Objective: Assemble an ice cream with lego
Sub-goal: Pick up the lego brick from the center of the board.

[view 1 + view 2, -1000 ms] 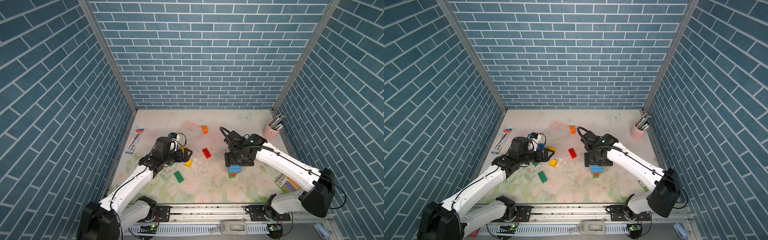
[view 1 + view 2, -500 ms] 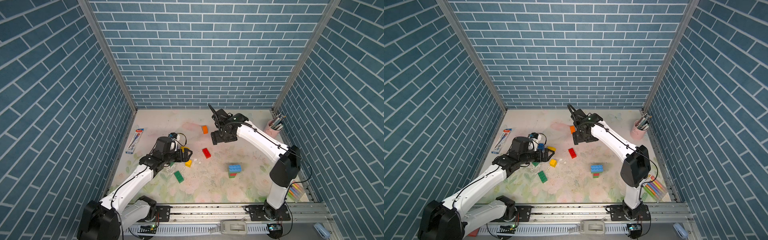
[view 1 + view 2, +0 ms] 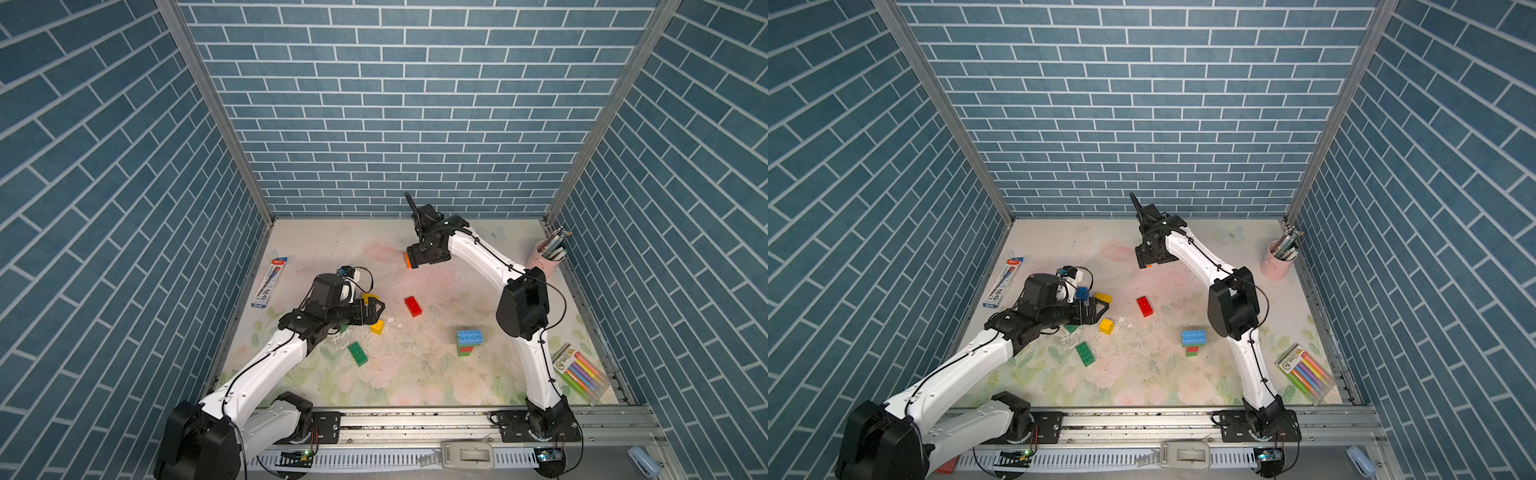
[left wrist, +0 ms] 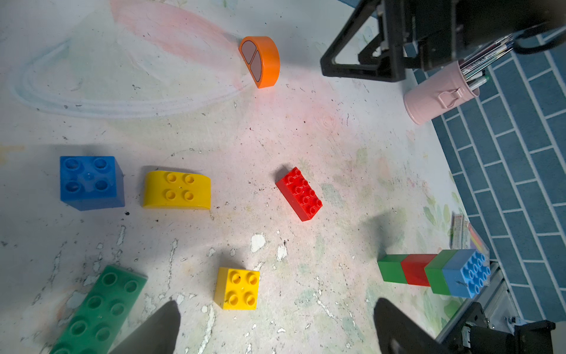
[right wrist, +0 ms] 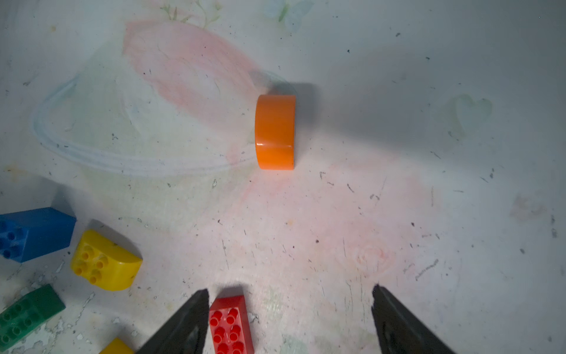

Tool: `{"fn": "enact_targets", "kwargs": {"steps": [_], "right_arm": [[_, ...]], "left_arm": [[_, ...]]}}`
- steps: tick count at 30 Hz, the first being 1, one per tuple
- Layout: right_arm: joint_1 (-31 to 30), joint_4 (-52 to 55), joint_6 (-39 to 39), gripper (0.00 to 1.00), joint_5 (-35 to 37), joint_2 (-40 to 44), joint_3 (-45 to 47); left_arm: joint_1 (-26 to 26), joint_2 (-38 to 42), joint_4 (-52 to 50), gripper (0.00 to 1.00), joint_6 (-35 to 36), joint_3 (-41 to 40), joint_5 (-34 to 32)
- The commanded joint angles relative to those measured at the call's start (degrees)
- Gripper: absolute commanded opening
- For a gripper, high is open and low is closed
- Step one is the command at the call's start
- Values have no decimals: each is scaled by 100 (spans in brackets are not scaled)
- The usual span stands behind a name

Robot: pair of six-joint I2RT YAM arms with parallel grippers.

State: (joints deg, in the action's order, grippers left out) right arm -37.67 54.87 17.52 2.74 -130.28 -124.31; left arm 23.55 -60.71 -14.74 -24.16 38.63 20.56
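Note:
An orange rounded lego (image 3: 408, 262) (image 5: 275, 131) lies on its side at the far middle of the table. My right gripper (image 3: 420, 262) (image 5: 289, 294) hovers just above it, open, with nothing between its fingers. A stack with a blue brick on green, red and green ones (image 3: 470, 341) (image 4: 435, 274) stands at the front right. A red oblong brick (image 3: 413, 306) lies mid-table. My left gripper (image 3: 374, 309) (image 4: 275, 309) hangs open and empty above a yellow square brick (image 4: 237, 288). Nearby lie a yellow rounded brick (image 4: 176, 190), a blue square brick (image 4: 90, 182) and a green oblong brick (image 3: 358, 353).
A pink cup of pens (image 3: 547, 259) stands at the far right by the wall. A pack of coloured markers (image 3: 579, 372) lies at the front right edge. A pen pack (image 3: 270, 282) lies by the left wall. Tiled walls enclose three sides.
My right arm has swung from the stack at the front right to the far middle, over the orange lego, and its jaws have narrowed a little. The left arm has not moved.

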Motion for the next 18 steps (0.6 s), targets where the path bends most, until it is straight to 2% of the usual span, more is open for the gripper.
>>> {"fn": "enact_targets", "kwargs": {"steps": [1,11,18], "right_arm": [[39,-146,-301,82,-257,-407,-419],[102,-223,-311,72,-123,-1620,-1669],[144,-350,-284,65,-125,-2140,-2135]], "left_arm": [[18,52,-90,100,92,43,-54],[22,85,-105,100,95,39,-64],[19,94,-125,99,91,39,-81]]}}
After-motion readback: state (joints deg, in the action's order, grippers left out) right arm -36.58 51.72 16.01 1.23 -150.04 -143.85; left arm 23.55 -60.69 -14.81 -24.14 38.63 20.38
